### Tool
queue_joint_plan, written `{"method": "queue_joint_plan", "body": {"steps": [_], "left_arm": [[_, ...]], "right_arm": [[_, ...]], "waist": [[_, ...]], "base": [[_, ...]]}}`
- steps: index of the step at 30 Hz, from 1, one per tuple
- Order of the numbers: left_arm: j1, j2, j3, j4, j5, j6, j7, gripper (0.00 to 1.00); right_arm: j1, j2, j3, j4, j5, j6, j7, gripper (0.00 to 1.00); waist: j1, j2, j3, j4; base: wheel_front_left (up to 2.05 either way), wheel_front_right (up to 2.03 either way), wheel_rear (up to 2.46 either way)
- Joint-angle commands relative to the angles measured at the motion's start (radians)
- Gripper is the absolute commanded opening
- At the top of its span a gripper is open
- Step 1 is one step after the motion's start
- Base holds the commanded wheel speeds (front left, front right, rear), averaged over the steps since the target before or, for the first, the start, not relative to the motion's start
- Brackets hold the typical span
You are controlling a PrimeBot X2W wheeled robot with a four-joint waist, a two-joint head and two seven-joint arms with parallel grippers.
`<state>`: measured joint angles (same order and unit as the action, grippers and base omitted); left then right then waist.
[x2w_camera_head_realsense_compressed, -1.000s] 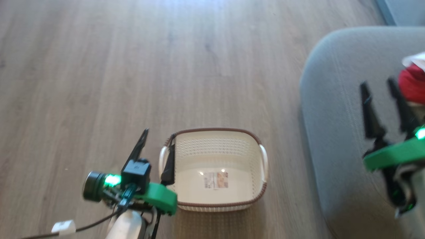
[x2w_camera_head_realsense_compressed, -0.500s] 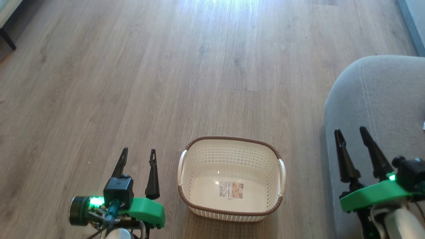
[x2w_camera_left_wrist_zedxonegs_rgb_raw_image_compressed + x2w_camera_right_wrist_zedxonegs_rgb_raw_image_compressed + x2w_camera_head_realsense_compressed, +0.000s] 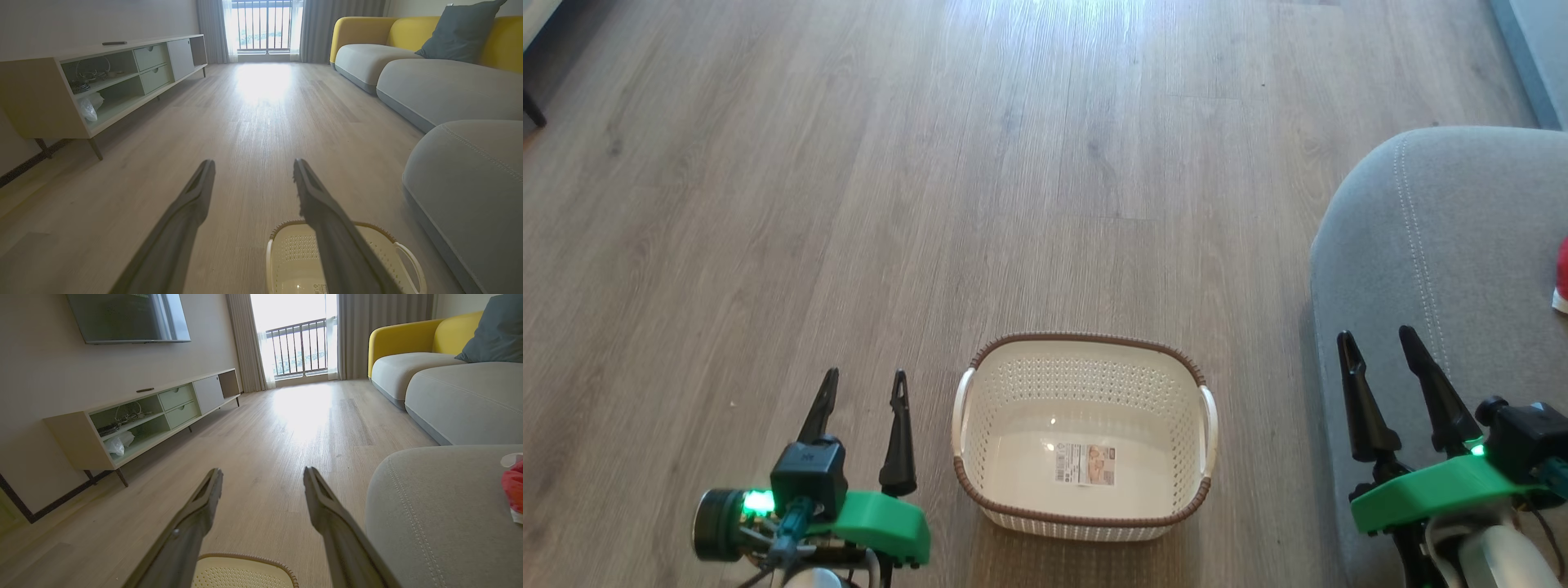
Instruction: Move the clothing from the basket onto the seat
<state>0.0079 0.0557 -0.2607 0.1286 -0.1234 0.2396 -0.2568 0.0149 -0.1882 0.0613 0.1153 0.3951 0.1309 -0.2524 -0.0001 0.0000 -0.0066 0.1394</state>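
The cream-white basket point(image 3: 1168, 384) with its brown rim stands on the wood floor, nothing in it but a sticker on its floor; its rim also shows low in the left wrist view point(image 3: 402, 251) and right wrist view point(image 3: 245, 557). A sliver of the red clothing point(image 3: 1561, 278) lies on the grey seat point(image 3: 1429, 245) at the right edge, also seen as red fabric point(image 3: 514, 486) on the seat point(image 3: 433, 506). My left gripper point(image 3: 863, 385) hovers open just left of the basket. My right gripper point(image 3: 1376, 340) is open over the seat's left edge. Both hold nothing.
A low TV cabinet point(image 3: 81, 90) lines the left wall. A yellow-backed sofa with grey cushions point(image 3: 433, 85) and a dark pillow point(image 3: 453, 34) runs along the right, beyond the seat. Open wood floor point(image 3: 931, 188) stretches ahead to a balcony window point(image 3: 300, 347).
The head camera has swung left, so the seat and clothing slid toward the right edge. Both grippers drew back low, the left one turning from beside the basket's handle to point straight ahead.
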Motion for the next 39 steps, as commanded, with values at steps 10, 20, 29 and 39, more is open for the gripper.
{"method": "queue_joint_plan", "body": {"steps": [10, 20, 29, 39], "left_arm": [[-0.016, -0.005, 0.039, -0.038, -0.049, -0.055, -0.005, 1.00], [-0.015, -0.005, 0.049, -0.037, -0.079, -0.088, -0.005, 1.00], [-0.017, -0.005, 0.049, -0.030, -0.098, -0.098, -0.005, 1.00], [0.033, 0.003, 0.011, 0.055, -0.156, -0.103, 0.009, 0.00]], "right_arm": [[-0.027, -0.006, 0.007, -0.024, 0.012, 0.000, -0.009, 1.00], [-0.027, -0.006, 0.010, -0.020, 0.015, 0.000, -0.009, 1.00], [-0.031, -0.008, 0.008, -0.014, 0.017, 0.000, -0.009, 1.00], [0.011, 0.016, 0.001, 0.075, 0.055, 0.000, 0.015, 0.00]], "waist": [[0.0001, 0.0000, -0.001, -0.007], [0.0001, 0.0000, -0.001, -0.012], [0.0001, 0.0000, 0.004, -0.017], [0.0001, 0.0000, 0.007, -0.023]], "base": [[0.00, 0.00, 0.00], [0.00, 0.00, 0.00], [0.00, 0.00, 0.00], [0.00, 0.00, 0.00]]}}
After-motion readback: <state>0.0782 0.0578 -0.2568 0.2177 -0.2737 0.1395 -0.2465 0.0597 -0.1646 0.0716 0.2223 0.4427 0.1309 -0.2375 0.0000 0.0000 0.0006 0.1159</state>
